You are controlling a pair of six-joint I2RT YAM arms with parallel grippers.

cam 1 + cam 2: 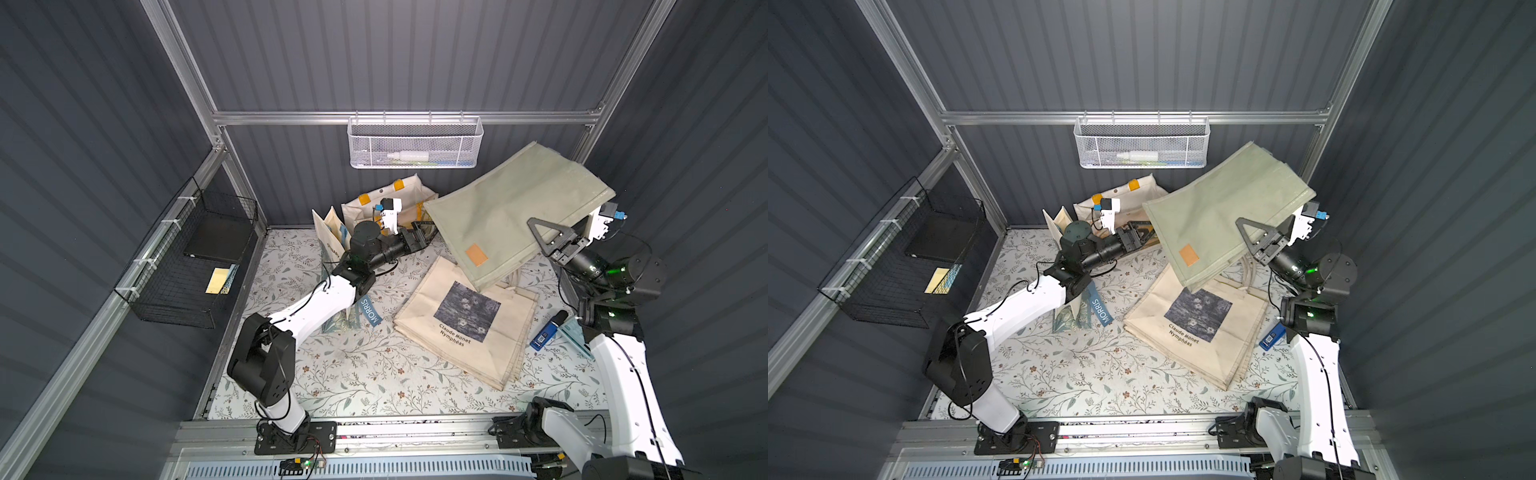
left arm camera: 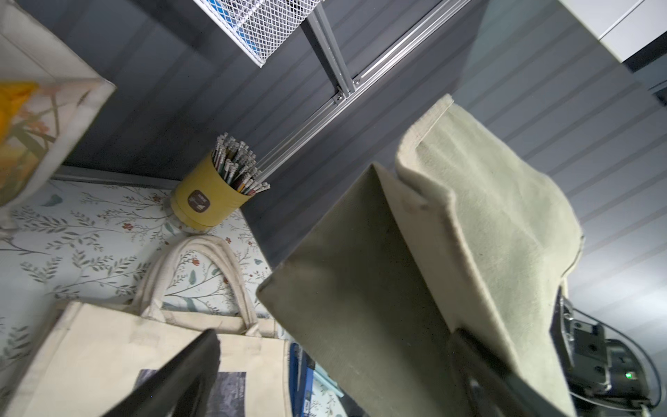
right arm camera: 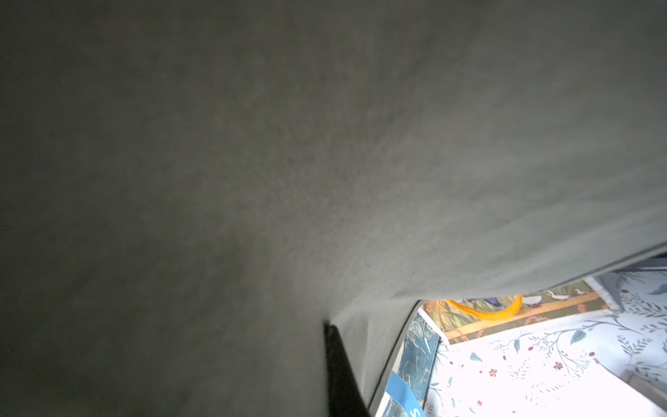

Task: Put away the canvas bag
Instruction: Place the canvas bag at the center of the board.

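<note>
Aloft, green canvas bag (image 1: pixel 519 208) pinched in right gripper (image 1: pixel 546 237); left gripper (image 1: pixel 424 233) spread wide, seemingly empty beneath bag edge.

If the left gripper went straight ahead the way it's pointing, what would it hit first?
Probably the green canvas bag held up by the right gripper; the open left gripper faces its lower edge.

Grey-green canvas bag (image 3: pixel 252 162) close up, dark claw finger (image 3: pixel 341 372) against it, floral tabletop (image 3: pixel 541 368) beyond
</note>
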